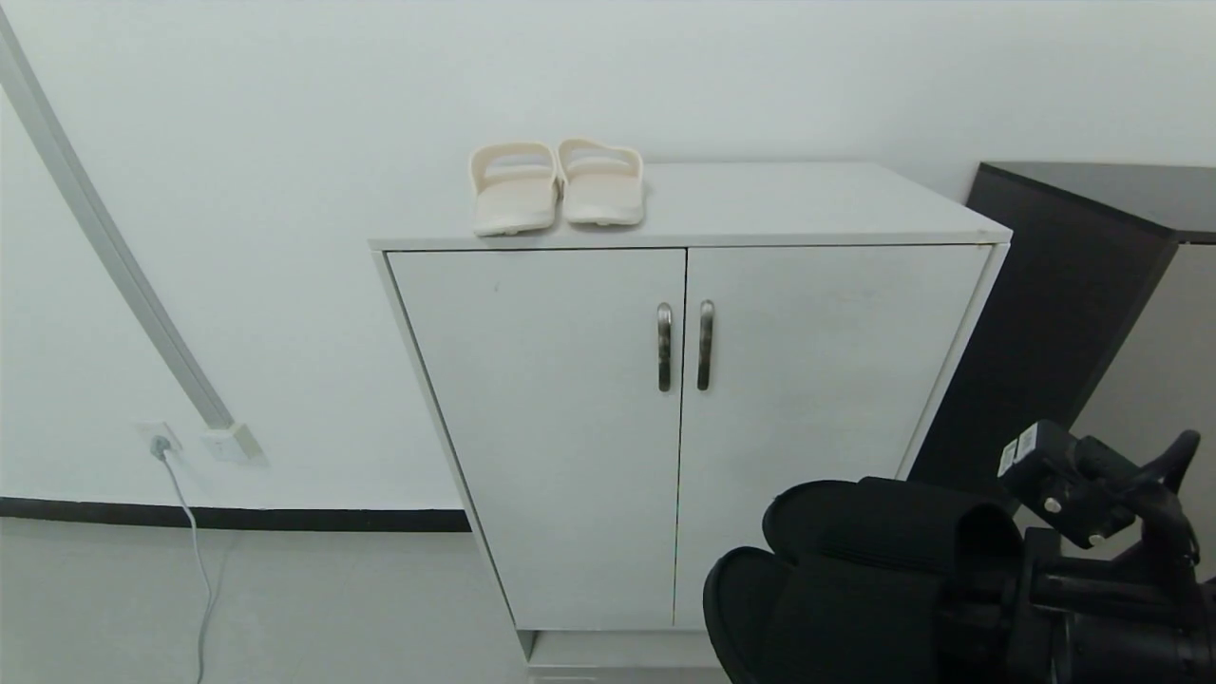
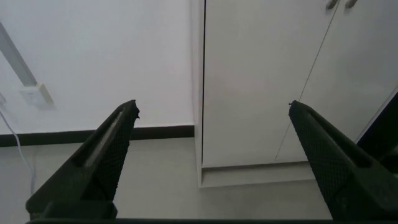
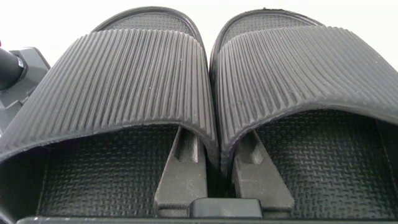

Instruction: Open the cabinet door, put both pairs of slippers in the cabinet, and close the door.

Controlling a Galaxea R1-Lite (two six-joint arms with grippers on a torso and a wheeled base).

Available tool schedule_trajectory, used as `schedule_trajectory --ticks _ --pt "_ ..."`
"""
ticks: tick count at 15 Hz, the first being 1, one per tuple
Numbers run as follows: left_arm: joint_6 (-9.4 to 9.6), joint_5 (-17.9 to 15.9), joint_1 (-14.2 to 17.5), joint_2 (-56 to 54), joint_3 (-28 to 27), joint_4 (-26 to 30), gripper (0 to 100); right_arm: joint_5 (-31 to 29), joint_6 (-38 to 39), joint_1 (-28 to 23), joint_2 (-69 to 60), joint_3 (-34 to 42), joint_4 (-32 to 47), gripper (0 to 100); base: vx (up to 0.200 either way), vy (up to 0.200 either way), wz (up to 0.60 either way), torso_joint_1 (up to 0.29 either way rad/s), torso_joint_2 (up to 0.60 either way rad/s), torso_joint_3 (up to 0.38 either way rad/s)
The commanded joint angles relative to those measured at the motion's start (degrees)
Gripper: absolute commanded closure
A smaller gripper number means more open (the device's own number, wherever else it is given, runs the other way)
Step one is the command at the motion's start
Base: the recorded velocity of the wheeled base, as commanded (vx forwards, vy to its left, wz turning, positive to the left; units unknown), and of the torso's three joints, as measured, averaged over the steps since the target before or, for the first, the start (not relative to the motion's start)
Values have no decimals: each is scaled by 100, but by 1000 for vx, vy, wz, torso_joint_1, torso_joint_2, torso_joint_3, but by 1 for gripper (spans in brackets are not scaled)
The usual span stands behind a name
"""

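The white cabinet (image 1: 807,204) stands against the wall with both doors shut. Its two metal handles (image 1: 684,346) meet at the middle. A cream pair of slippers (image 1: 556,185) lies on the cabinet top, toward its left end. In front of the cabinet's lower right, my right gripper (image 3: 214,149) is shut on a black pair of slippers (image 1: 855,570), pinching the inner walls of the two ribbed slippers (image 3: 143,81) together. My left gripper (image 2: 211,109) is open and holds nothing, low down and facing the cabinet's left corner (image 2: 198,93) and the floor.
A dark cabinet (image 1: 1064,313) stands right beside the white one. On the wall at left are a slanted cable duct (image 1: 95,228) and a socket (image 1: 160,442) with a cable hanging to the floor. Open floor lies left of the cabinet.
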Motion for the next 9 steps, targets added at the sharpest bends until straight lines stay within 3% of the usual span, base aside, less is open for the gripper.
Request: schedule_trajectory --ticks 1,9 --pt "2 -4 1 7 1 0 0 4 0 7 -7 8 -3 100 0 0 0 -100 452 354" --pt "2 -4 1 7 1 0 0 13 -150 7 10 105 -12 100 0 0 0 -46 416 368"
